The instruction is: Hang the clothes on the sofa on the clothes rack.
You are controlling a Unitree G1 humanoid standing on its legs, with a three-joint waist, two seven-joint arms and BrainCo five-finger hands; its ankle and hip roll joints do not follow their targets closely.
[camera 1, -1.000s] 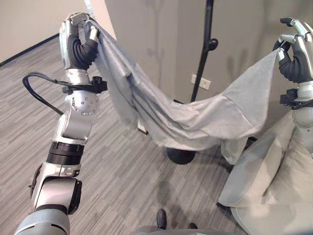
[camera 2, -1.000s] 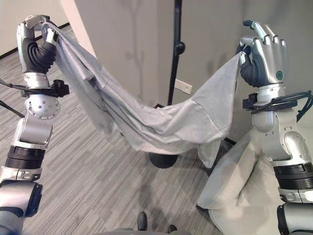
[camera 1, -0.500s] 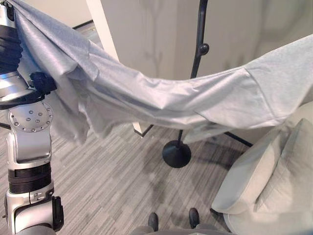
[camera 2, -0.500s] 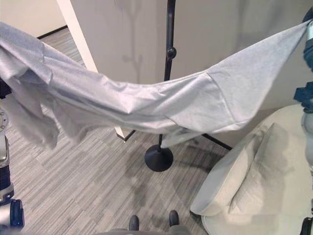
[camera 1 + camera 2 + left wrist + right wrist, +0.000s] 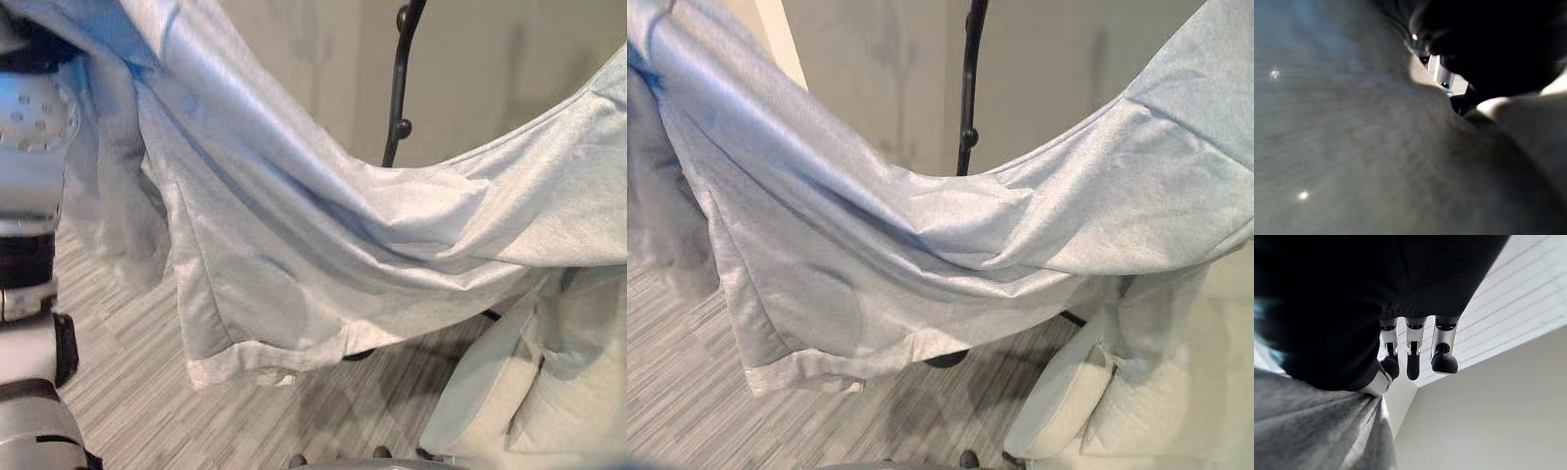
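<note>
the floor [image 5: 127,392] with grey stripes is at the bottom of the eye views. a pale sofa [image 5: 549,392] with soft cushions sits low on the right side.

above them a big grey shirt [image 5: 323,245] hangs in the air. it is stretched wide from high on the left to high on the right, and it sags in the middle. one folded edge of it droops low on the left side, over the floor.

in the right wrist view the right hand [image 5: 1415,350] is up by the ceiling. some of its fingers [image 5: 1444,352] stick out, and a corner of the shirt is tucked under the hand where it is pinched. in the left wrist view the cloth covers the left hand [image 5: 1437,54], and i cannot tell if its fingers are closed.

behind the shirt stands the black pole of the clothes rack [image 5: 397,88], with a small knob on it. the plain wall [image 5: 509,78] is farthest back.
</note>
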